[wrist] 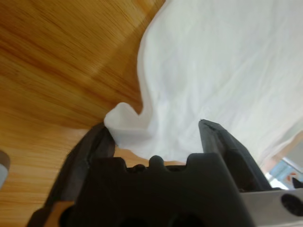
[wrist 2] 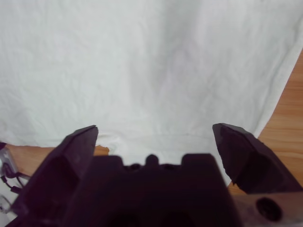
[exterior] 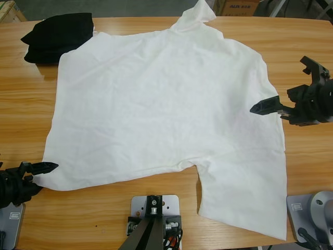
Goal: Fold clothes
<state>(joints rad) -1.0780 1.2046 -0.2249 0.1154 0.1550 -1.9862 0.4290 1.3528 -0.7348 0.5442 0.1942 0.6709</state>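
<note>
Two grippers flank the white T-shirt (exterior: 166, 109), which is spread flat on the wooden table (exterior: 291, 47). The left gripper (wrist: 156, 137) straddles its corner, jaws spread. The right gripper (wrist 2: 154, 135) gapes over its side edge. Beyond lies a black garment (exterior: 57, 36).

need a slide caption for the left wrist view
Left gripper with open fingers straddling a corner of the white T-shirt on the wooden table.
</note>
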